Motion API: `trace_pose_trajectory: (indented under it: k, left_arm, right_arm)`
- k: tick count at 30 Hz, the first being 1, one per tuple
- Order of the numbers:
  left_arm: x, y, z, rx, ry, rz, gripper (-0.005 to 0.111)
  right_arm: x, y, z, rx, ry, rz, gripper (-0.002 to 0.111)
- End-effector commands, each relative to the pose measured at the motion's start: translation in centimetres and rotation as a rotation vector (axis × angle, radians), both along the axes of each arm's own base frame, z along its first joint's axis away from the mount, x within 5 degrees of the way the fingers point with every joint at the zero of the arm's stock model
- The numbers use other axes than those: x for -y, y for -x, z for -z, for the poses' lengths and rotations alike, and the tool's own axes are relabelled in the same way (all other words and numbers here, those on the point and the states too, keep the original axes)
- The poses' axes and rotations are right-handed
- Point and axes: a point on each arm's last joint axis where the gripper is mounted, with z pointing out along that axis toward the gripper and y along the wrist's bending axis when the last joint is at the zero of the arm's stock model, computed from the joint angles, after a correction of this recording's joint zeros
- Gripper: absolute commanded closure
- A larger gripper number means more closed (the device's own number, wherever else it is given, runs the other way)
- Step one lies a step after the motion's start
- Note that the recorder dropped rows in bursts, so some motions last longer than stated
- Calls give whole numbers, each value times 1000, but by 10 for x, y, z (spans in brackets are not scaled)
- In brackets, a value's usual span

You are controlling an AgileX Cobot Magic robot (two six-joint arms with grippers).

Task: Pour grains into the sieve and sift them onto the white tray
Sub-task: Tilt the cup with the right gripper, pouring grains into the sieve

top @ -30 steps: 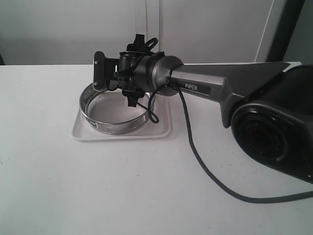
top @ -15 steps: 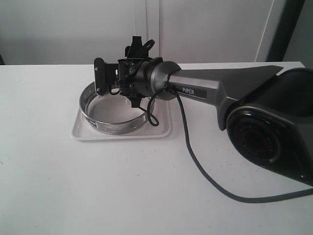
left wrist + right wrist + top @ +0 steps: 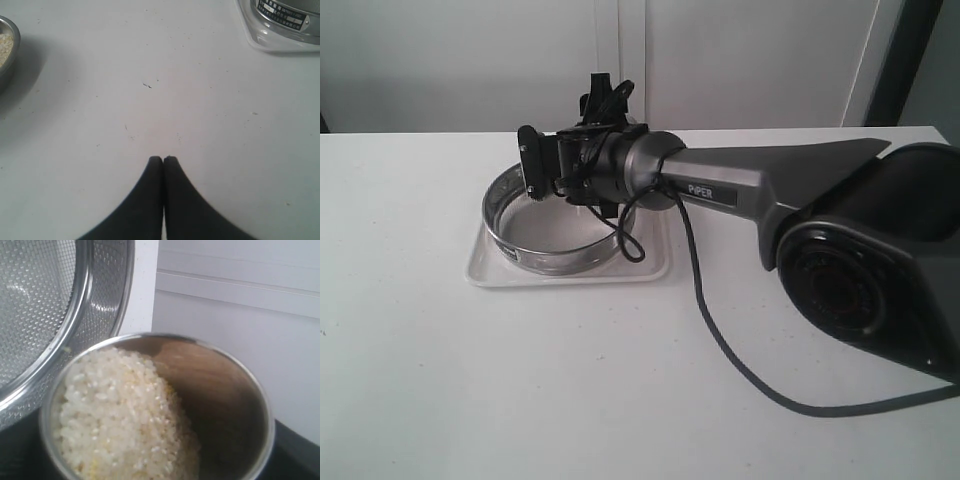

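The right claw (image 3: 542, 168) grips the cup (image 3: 220, 405), tipped over the sieve (image 3: 552, 243) on the tray (image 3: 650, 266); the left claw (image 3: 163, 160) is closed, empty. A fast tilt could dump grains (image 3: 120, 415) past the rim.

R arm (image 3: 770, 185) stretched out, wrist (image 3: 620, 165) rolled; L fingers (image 3: 150, 200) pressed together

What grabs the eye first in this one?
The dark right arm stretches across the table, its right gripper above the sieve, which sits in the white tray. In the right wrist view, a tilted steel cup heaped with pale grains hangs beside the sieve's mesh. The left gripper is shut over the table.
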Motion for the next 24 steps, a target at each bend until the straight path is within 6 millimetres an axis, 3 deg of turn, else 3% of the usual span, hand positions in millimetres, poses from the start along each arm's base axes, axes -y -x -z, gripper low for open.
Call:
trace_pose_trajectory:
  k: [1, 13, 24]
  left_arm:
    - [0, 0, 3, -7, 14, -4, 107]
    - [0, 0, 3, -7, 14, -4, 107]
    - [0, 0, 3, -7, 14, -4, 107]
  right_arm:
    - [1, 2, -7, 28, 31, 37, 108]
    - [-5, 15, -13, 94, 26, 145, 108]
    - [-13, 23, -15, 190, 96, 140, 108]
